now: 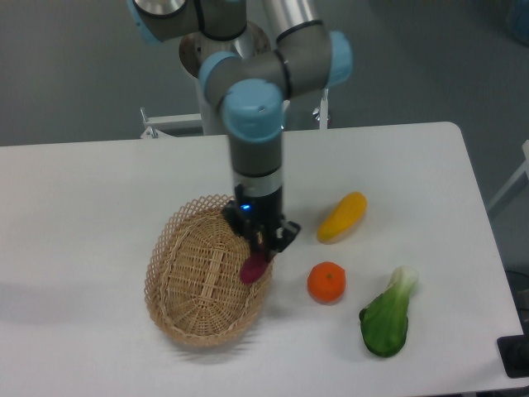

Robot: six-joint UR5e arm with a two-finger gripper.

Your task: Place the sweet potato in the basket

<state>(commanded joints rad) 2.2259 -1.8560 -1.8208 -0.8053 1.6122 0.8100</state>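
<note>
The magenta-purple sweet potato [254, 267] hangs from my gripper [259, 246], which is shut on its upper end. It is held above the right inner side of the tan wicker basket [195, 289], just inside the lacy rim. The tuber points down and to the left. The black fingers hide the top of the sweet potato. Nothing lies inside the basket.
A yellow-orange elongated vegetable [343, 217] lies to the right of the arm. An orange [326, 282] sits right of the basket, and a green leafy vegetable [388, 318] lies near the front right. The arm's base [225, 74] stands at the table's back edge.
</note>
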